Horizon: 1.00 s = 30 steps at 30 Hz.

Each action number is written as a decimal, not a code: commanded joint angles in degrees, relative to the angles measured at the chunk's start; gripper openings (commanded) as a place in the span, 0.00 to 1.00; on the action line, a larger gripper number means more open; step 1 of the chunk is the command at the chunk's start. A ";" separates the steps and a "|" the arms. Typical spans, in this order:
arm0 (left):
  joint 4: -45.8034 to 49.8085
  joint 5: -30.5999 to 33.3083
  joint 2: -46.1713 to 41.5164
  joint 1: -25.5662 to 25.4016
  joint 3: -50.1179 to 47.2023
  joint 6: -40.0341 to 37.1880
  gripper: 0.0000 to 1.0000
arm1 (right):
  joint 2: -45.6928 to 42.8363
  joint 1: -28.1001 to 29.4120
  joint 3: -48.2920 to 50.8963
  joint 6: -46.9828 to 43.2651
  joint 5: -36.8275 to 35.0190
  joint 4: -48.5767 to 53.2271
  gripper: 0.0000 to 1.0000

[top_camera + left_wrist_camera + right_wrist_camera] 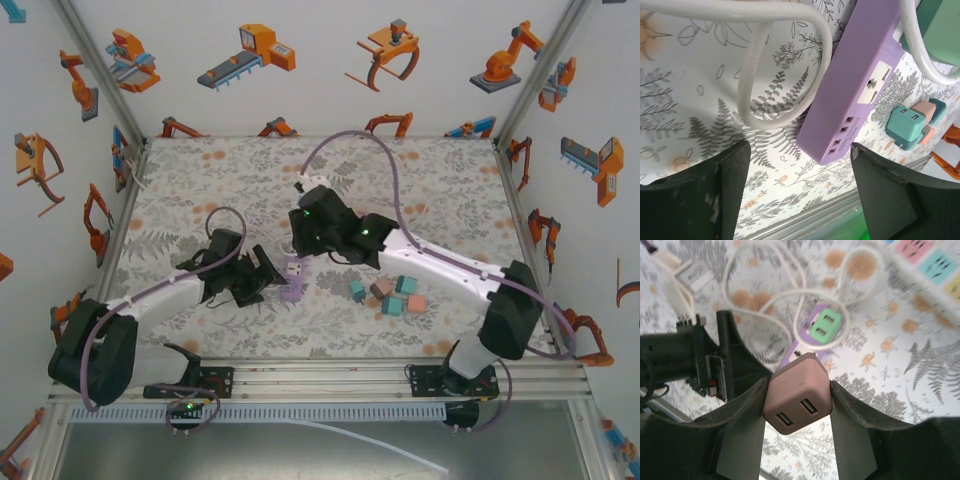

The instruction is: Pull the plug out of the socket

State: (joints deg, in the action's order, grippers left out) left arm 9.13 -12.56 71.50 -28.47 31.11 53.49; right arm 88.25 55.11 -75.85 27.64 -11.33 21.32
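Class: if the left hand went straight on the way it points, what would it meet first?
Probably the near end of the purple power strip, which lies ahead of the open left hand; the white cable loops beside it, though depth is unclear.

Bright, even and diffuse across the top view; only faint, soft shadows on the desk (200, 190). Left wrist: crisp on the purple power strip (855, 95), softer on the near white cable (785, 15), green glow at the bottom edge. Right wrist: sharp on the pink plug (797, 395), blurred behind it toward the corners.
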 commanded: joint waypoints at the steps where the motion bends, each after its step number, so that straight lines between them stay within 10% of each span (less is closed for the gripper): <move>1: 3.61 3.66 -6.64 -0.17 1.09 -5.24 0.82 | -6.32 -1.13 6.23 0.68 -6.17 -8.83 0.30; 16: -3.15 -6.69 -31.63 -1.74 0.13 -22.64 0.99 | -24.08 -19.86 37.43 19.31 1.08 -19.77 0.30; 22: -4.53 -16.55 -30.34 -6.44 2.98 -32.26 0.97 | -19.85 -21.81 41.86 15.74 6.28 -22.39 0.30; 30: -5.55 -12.70 -27.21 -17.28 3.60 -42.60 0.97 | -11.51 -21.98 41.66 7.63 11.74 -27.87 0.35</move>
State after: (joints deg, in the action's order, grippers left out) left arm 5.50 -25.15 43.20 -44.23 33.43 16.67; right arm 75.24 33.45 -34.11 39.62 -2.37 -1.89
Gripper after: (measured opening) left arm 0.973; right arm 0.469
